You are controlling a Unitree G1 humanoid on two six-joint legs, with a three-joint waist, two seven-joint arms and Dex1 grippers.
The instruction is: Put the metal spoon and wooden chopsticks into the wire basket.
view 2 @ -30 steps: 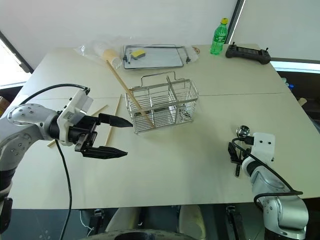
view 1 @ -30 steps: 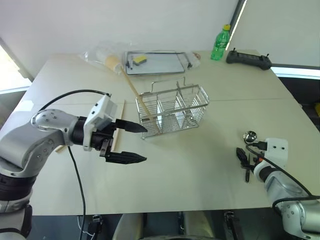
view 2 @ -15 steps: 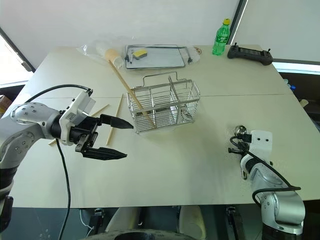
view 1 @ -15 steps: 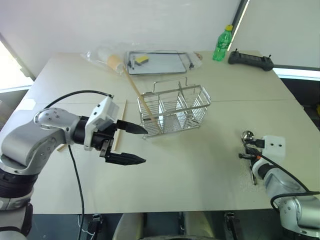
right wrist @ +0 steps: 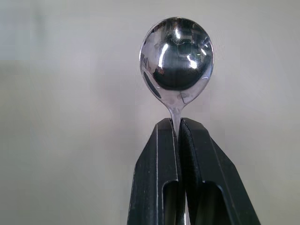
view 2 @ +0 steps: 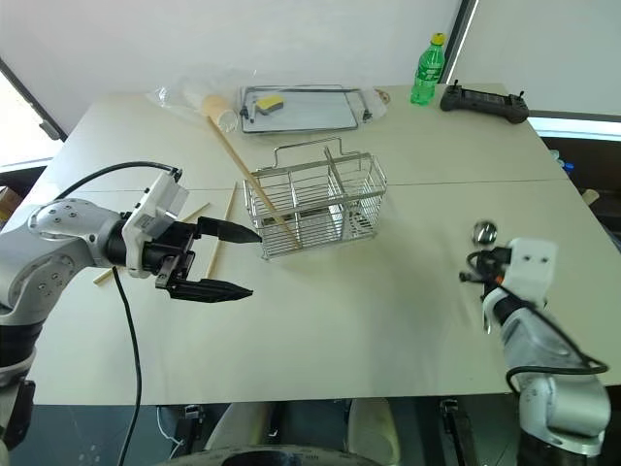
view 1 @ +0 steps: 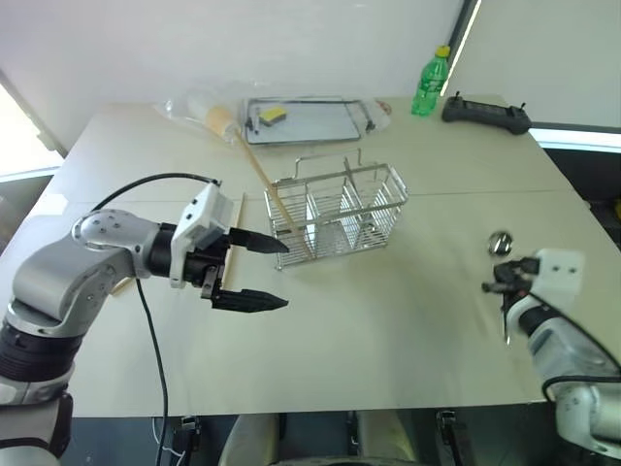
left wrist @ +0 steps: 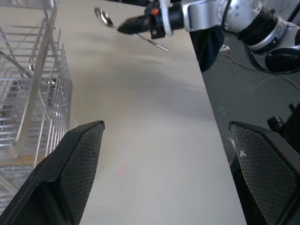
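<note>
My right gripper (right wrist: pixel 176 125) is shut on the slim handle of the metal spoon (right wrist: pixel 176 54) and holds it off the table at the right, the shiny bowl (view 1: pixel 501 243) beyond the fingertips. The wire basket (view 1: pixel 340 214) stands mid-table. One wooden chopstick (view 1: pixel 258 173) leans in the basket's left compartment. Two more chopsticks (view 2: pixel 230 206) lie flat on the table left of the basket. My left gripper (view 1: pixel 281 276) hovers open and holds nothing, just left of the basket's near corner, pointing across towards the right.
At the back of the table are a flat metal tray (view 1: pixel 315 124) with a yellow sponge, a crumpled plastic bag (view 1: pixel 194 105), a green bottle (view 1: pixel 428 85) and a black controller (view 1: pixel 482 113). Bare tabletop separates the basket from my right gripper.
My right gripper shut on the spoon's handle where it lay on the table, then lifted it clear of the surface. The left gripper stayed where it was, open.
</note>
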